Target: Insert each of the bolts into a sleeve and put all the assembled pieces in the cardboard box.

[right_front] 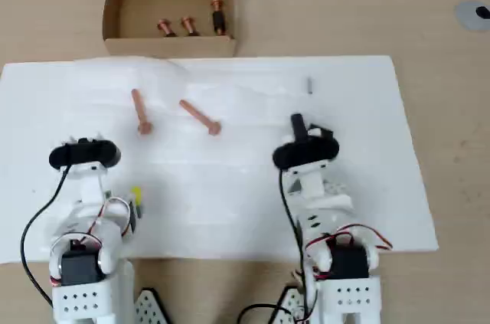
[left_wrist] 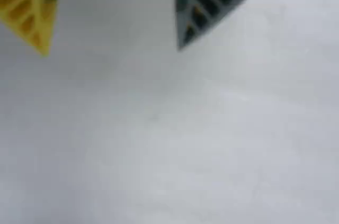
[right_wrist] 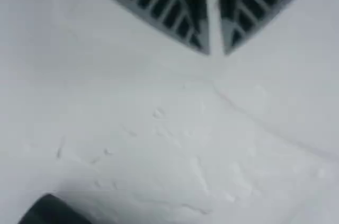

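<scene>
Two bare copper bolts lie on the white foam sheet (right_front: 230, 186), one (right_front: 140, 112) to the left and one (right_front: 200, 118) slanted beside it. A black sleeve (right_front: 297, 126) stands just beyond the right arm (right_front: 306, 152); a dark rounded shape (right_wrist: 47, 211) shows at the edge of the right wrist view. My right gripper (right_wrist: 214, 49) is shut on nothing, close above the foam. My left gripper (left_wrist: 111, 49) is open over bare foam, one finger yellow (left_wrist: 26, 7). The cardboard box (right_front: 115, 2) at the back holds three pieces, each (right_front: 218, 16) with a black sleeve on it.
A small dark piece (right_front: 310, 85) lies on the foam toward the back right. The left arm (right_front: 84, 154) is folded near the front left. A grey disc (right_front: 473, 14) sits on the wooden table at the far right. Cables trail by the arm bases.
</scene>
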You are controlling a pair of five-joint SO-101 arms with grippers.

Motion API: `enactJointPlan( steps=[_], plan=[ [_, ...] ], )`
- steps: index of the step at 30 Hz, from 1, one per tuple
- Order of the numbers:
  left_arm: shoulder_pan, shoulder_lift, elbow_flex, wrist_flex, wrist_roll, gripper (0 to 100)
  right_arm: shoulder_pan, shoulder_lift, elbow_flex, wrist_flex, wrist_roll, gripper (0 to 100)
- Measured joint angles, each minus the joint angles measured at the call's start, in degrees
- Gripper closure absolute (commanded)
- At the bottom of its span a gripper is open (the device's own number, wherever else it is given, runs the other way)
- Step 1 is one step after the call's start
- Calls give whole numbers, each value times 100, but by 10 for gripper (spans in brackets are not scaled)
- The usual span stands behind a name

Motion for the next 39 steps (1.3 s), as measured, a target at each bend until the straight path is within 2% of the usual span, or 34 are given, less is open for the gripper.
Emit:
enactJointPlan(
  steps=[23, 28, 39],
  plan=[
    [0, 0, 0, 0, 9, 831, 0, 0, 0, 0, 0, 988],
    [255, 0, 0, 0, -9, 831, 0, 0, 0, 0, 0, 988],
    [299, 0, 0, 0, 0, 829, 0, 0, 0, 0, 0, 988]
  ],
)
